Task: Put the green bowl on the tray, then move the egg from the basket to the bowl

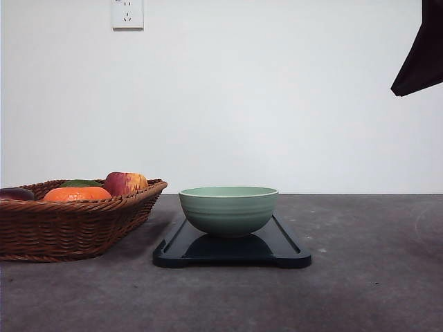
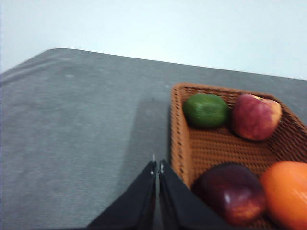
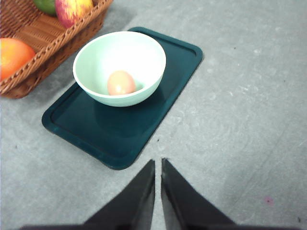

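While the egg lies in the bowl: both steps of the task look done, so what remains, as I judge it, is a clean retreat.
Green bowl [image 1: 228, 209]: upright near the middle of the tray, nothing gripping it.
Tray [image 1: 286, 249]: black, flat on the grey table [image 1: 360, 277], just right of the basket and apart from it.
Egg [image 3: 121, 82]: reddish-brown, resting at the bottom of the bowl's pale inside, seen from the right wrist.
Basket [image 1: 76, 225]: wicker, at the left of the scene, holding an orange [image 1: 76, 194], a red-yellow apple [image 1: 125, 183], a green fruit [image 2: 206, 110] at its far end and a dark red fruit [image 2: 232, 191]; the last may be a plum or a dark apple, as the left wrist view is soft.
Right gripper [image 3: 158, 165]: fingers pressed together, empty, above bare table on the near-right side of the tray.
Left gripper [image 2: 157, 168]: fingers pressed together, empty, over the table just beside the basket's rim.
Doing it well: lift both arms up and away, not sideways, so that no finger clips the tray's corner or the basket's rim; leave the bowl unjogged so that the egg does not roll.
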Motion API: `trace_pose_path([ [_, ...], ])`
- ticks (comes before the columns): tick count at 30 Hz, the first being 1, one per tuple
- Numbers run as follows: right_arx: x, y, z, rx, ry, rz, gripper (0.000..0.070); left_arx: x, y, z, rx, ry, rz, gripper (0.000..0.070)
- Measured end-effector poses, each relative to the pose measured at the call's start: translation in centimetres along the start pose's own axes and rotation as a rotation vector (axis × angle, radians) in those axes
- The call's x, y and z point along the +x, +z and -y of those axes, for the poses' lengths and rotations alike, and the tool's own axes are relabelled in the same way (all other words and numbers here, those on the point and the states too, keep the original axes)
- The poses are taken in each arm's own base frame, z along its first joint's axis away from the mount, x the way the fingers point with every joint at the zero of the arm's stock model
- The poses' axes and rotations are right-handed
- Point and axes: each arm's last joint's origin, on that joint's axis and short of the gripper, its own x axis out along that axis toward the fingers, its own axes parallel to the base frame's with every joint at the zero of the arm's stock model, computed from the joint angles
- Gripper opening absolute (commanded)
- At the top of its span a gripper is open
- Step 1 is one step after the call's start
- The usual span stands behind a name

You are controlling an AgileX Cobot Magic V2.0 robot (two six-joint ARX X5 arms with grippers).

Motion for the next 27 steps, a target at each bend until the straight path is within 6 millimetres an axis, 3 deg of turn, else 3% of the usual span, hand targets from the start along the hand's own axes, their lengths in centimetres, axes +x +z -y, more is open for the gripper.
trace_pose_path([
  [27, -0.2, -0.13, 0.41, -0.053, -0.043, 0.031, 0.0014, -0.01, -0.08, 0.02, 0.015, -0.007, -0.008, 0.0],
])
